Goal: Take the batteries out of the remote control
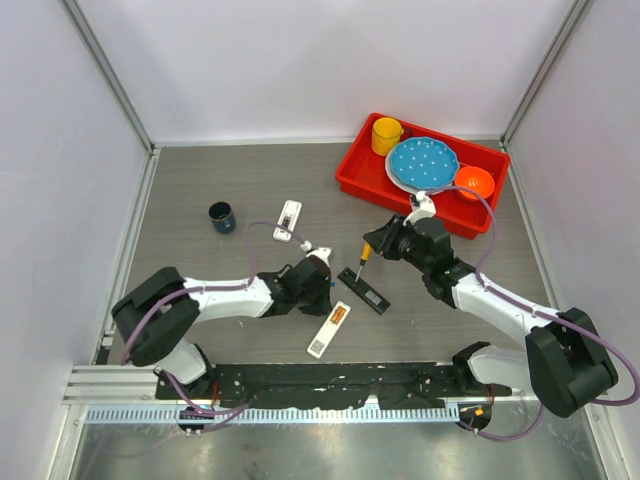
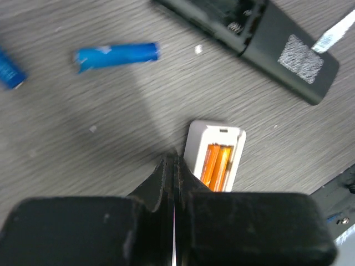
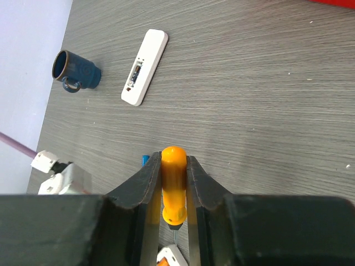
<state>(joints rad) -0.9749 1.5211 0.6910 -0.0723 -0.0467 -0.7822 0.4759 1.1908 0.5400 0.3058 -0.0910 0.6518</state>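
Batteries, orange, lie inside the white remote at lower centre; the left pincer is clenched, empty, just beside. The right pincer grasps the screwdriver.

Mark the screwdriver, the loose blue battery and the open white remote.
screwdriver [image 3: 173, 183]: right wrist view, on its orange handle.
blue battery [image 2: 116, 55]: left wrist view, middle of its body.
white remote [image 2: 213, 136]: left wrist view, white casing at its top end.

Light was bright and even; a soft shadow lay just ahead of the left gripper, itself blurred close-up.
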